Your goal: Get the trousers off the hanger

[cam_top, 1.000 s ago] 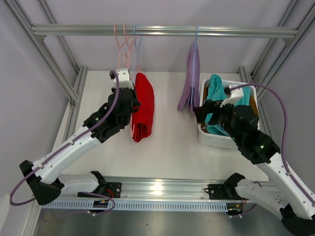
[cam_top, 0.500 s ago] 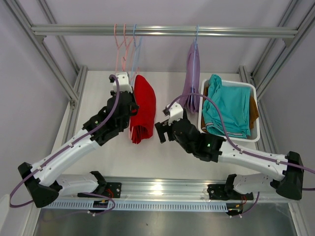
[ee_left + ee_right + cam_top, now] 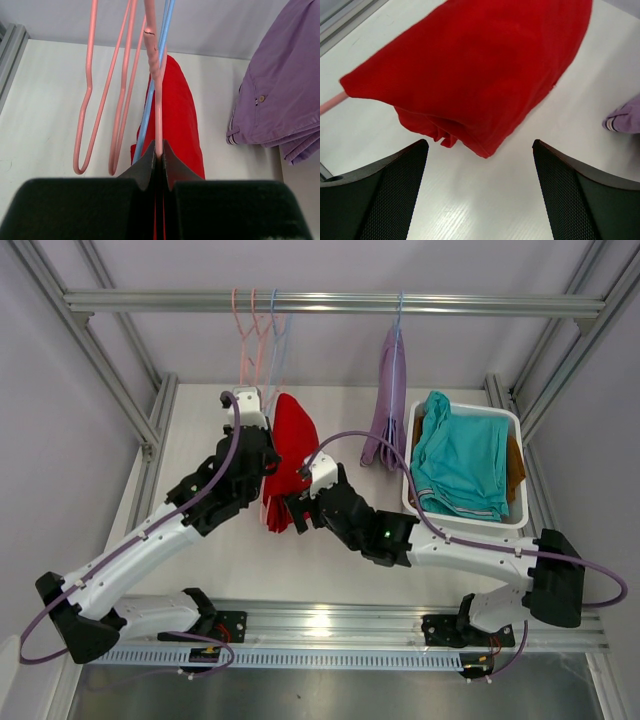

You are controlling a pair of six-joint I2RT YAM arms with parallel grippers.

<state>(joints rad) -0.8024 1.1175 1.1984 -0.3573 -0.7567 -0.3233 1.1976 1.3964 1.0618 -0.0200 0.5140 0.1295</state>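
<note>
Two robot arms meet at the red trousers (image 3: 291, 455), which hang folded from a metal rail (image 3: 330, 303) above a white table (image 3: 335, 415). The left gripper (image 3: 158, 156) has its jaws pressed together, pinching a pink hanger wire (image 3: 157, 100) that rises straight up from its fingertips. To the left of that gripper hang two empty pink hangers (image 3: 87, 100), and a blue hanger (image 3: 161, 45) runs close beside the pinched wire. The red trousers drape just beyond the left gripper's tips and slightly to its right. The right gripper (image 3: 480, 150) comes next, with its jaws spread wide and holding nothing. The lower folded edge of the red trousers hangs just ahead of this gripper's fingers (image 3: 400, 170), not touching them. To the right of this gripper, the lavender trousers (image 3: 386, 405) hang on their own hanger from the same rail. Farthest right sits a white bin (image 3: 420, 510) holding the teal trousers (image 3: 462, 455), with the brown trousers (image 3: 516, 465) showing at its far right edge.
</note>
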